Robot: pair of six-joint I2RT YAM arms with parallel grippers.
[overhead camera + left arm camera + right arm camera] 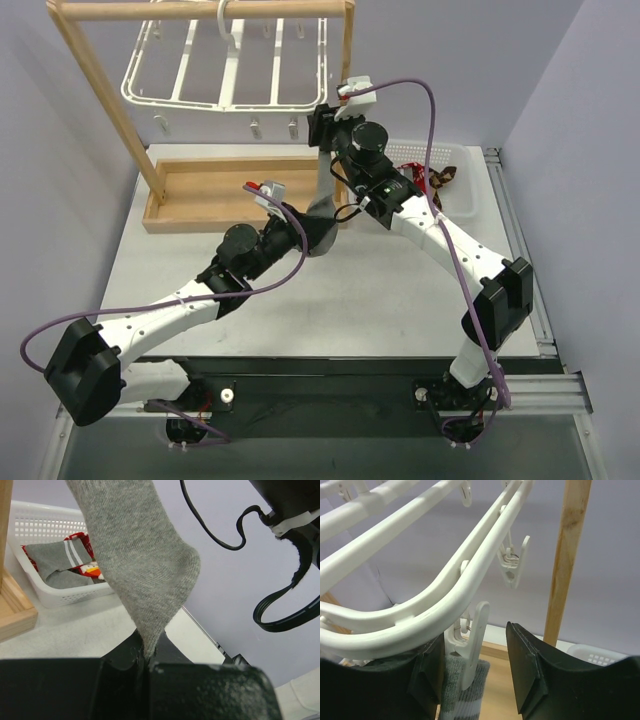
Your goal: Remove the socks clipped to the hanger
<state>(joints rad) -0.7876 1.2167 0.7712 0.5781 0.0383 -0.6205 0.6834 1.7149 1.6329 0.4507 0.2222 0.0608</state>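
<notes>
One grey sock (145, 555) pinched in left claw (146, 656); right claw (476, 667) parted around its clip (471, 630)

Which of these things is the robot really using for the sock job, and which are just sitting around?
For the job:
grey sock, pinched in the left gripper
white hanger
its clip, inside the open right gripper
wooden rack, holding up the hanger
white basket, with loose socks already in it

Just lying about:
wooden tray
</notes>
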